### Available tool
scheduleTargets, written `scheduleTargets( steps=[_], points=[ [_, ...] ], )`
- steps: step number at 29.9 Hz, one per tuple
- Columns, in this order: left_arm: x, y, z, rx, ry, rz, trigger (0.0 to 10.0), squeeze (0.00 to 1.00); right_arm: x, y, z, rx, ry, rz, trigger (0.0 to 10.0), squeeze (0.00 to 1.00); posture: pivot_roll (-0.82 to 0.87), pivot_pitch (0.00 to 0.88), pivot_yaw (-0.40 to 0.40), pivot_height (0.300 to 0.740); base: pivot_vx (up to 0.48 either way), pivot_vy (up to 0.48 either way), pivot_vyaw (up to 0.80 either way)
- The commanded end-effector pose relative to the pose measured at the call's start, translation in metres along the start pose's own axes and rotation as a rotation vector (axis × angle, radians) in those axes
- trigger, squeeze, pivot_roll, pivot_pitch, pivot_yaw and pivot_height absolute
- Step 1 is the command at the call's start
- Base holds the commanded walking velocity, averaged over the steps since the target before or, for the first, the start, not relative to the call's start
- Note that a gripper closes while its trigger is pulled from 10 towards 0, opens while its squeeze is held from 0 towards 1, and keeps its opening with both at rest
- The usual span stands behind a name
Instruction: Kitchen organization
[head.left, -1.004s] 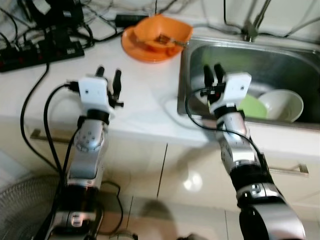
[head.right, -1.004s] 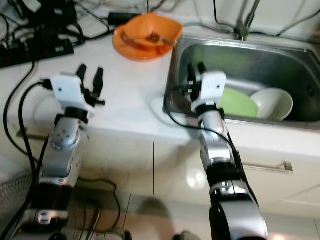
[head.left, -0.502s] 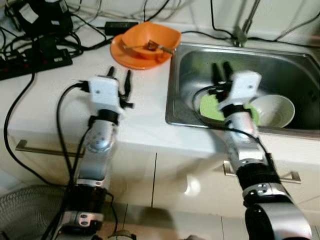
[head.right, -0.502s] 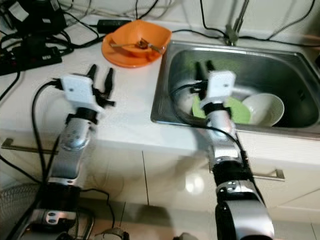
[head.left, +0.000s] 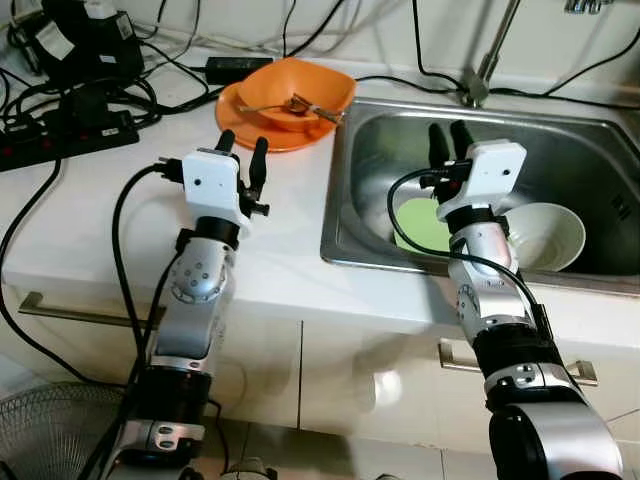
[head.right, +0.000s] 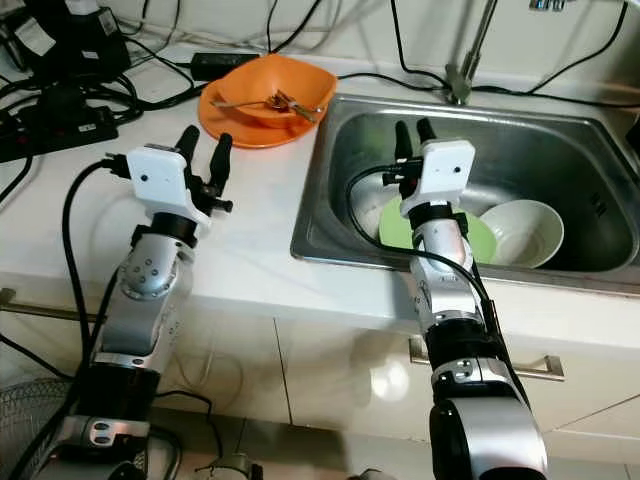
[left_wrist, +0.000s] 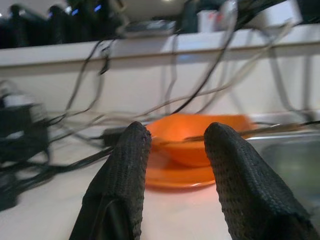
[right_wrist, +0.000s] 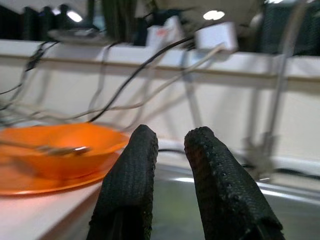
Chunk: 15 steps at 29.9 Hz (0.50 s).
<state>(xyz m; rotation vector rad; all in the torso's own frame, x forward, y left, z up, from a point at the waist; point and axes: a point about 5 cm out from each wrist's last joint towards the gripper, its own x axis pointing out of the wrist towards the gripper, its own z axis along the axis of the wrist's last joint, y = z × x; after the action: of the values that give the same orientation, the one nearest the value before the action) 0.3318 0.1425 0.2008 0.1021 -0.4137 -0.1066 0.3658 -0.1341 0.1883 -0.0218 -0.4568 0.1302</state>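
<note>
An orange bowl (head.left: 300, 88) holding cutlery sits on an orange plate (head.left: 243, 108) at the back of the white counter, left of the steel sink (head.left: 340, 205). Inside the sink lie a green plate (head.left: 420, 225) and a white bowl (head.left: 548, 235). My left gripper (head.left: 243, 147) is held up over the counter, open and empty, a short way in front of the orange plate (left_wrist: 185, 177). My right gripper (head.left: 447, 133) hovers above the sink over the green plate, its fingers (right_wrist: 132, 165) a narrow gap apart with nothing between them.
A power strip (head.left: 70, 132), a black adapter (head.left: 232, 68) and tangled cables crowd the counter's back left. The faucet (head.left: 480, 70) stands behind the sink. Drawer handles run along the cabinet front below, and a fan grille (head.left: 45, 430) sits on the floor at lower left.
The whole picture has shifted, so the camera has moved; counter and sink now sit lower and nearer. Both arms have moved a short way but stay raised, fingers unchanged.
</note>
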Motion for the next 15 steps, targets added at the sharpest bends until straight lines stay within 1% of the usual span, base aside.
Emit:
scheduleTargets(
  steps=[1,15],
  points=[
    [0.0004,-0.0005,0.0017,-0.001,-0.007,-0.003,10.0,0.00,0.0017,0.0002,0.0031,-0.005,-0.016,0.004,10.0,0.00,0.16,0.083,-0.028,0.740,0.270,0.000,0.00],
    [-0.0001,-0.0011,0.0018,-0.002,-0.008,-0.002,10.0,0.00,0.0021,0.0023,0.0025,-0.008,-0.013,0.021,10.0,0.00,0.16,0.076,-0.032,0.740,0.269,0.000,0.00]
  ],
)
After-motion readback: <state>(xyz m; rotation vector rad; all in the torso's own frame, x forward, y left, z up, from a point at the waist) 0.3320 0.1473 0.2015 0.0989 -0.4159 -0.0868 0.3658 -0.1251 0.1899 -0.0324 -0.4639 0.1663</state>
